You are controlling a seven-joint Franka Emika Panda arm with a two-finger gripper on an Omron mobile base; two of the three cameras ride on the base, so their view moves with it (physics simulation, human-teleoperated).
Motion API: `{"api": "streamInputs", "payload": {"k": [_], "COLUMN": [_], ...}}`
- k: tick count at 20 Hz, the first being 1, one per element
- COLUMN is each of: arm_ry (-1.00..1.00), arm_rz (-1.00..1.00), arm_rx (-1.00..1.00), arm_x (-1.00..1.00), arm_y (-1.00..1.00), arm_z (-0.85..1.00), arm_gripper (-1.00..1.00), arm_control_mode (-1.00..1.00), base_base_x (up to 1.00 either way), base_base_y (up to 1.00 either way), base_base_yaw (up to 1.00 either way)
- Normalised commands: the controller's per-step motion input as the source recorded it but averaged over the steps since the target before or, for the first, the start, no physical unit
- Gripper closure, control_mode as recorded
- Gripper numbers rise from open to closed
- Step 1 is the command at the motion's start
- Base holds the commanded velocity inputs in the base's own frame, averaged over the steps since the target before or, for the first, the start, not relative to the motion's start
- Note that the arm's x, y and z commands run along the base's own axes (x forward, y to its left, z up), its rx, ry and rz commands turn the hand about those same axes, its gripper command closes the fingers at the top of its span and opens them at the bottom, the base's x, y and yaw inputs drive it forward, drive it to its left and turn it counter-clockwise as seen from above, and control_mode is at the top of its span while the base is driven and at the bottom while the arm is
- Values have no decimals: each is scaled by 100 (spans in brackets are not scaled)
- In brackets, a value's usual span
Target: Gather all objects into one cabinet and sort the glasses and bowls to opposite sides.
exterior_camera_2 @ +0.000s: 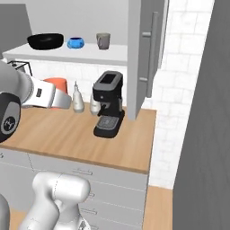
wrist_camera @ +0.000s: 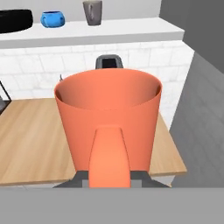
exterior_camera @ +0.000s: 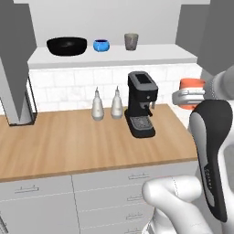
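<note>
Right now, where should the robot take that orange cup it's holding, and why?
Probably lift the salmon-red glass up toward the shelf, beside the grey-green cup. The gripper holds it below shelf height, and the black bowl and blue bowl sit further left.

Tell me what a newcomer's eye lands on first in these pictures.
First the salmon-red glass, big in the hand view, held upright above the wooden counter in the gripper. Next the black coffee machine standing at the back of the counter beside two white bottles. Then the shelf above, with a black bowl, a blue bowl and a grey-green cup in a row.
</note>
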Motion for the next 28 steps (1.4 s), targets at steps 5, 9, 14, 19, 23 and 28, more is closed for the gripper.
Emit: {"api": "streamInputs", "payload": {"k": [5,9,14,19,23,28], "arm_ry": [0,0,0,0,0,0], "arm_rz": [0,0,0,0,0,0], "arm_rx": [0,0,0,0,0,0], "arm_x": [0,0,0,0,0,0], "arm_y": [0,0,0,0,0,0], "arm_z": [0,0,0,0,0,0], "arm_gripper": [100,100,100,100,100,100], "arm_control_mode": [100,100,100,100,100,100], "base_base_x": [39,24,14,39,51,45], "base_base_y": [12,44,55,10,-10,-4], "base_base_yaw": [-16,-9,-2,0,-2,-7]}}
